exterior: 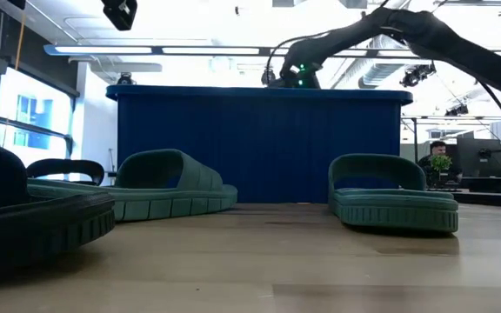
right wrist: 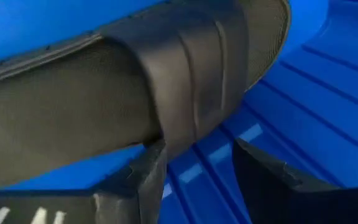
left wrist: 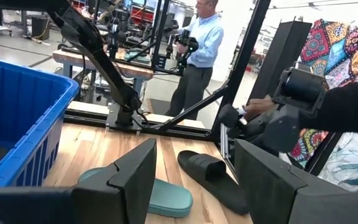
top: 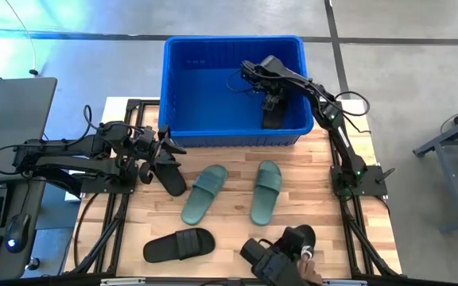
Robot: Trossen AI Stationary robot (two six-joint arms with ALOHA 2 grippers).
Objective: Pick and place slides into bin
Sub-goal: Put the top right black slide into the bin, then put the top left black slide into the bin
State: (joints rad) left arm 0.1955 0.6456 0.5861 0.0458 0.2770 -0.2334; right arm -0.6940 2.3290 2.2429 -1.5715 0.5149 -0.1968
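Note:
The blue bin (top: 234, 87) stands at the table's far edge. My right gripper (top: 270, 102) reaches down into it and stands open (right wrist: 197, 155) just over a black slide (right wrist: 104, 93) that lies in the bin's near right corner (top: 275, 117). Two green slides (top: 205, 193) (top: 266, 191) lie sole-down in the middle of the table. One black slide (top: 169, 176) lies beside my left gripper (top: 168, 151), which waits open and level at the table's left. Another black slide (top: 179, 245) lies near the front edge. My right gripper has one finger (right wrist: 151, 171) right at the lower edge of the black slide's strap (right wrist: 185, 118); I cannot tell whether it touches it. The other finger (right wrist: 272, 174) stands apart over the bin's floor. The slide is not pinched between them.
At the table's front right a person's hand (top: 312, 270) holds a dark device (top: 273, 258) by a further black slide (top: 299, 237). Another person stands in the room beyond (left wrist: 197, 50). The bin's wall (exterior: 259, 143) rises behind the green slides (exterior: 168, 187) (exterior: 394, 193).

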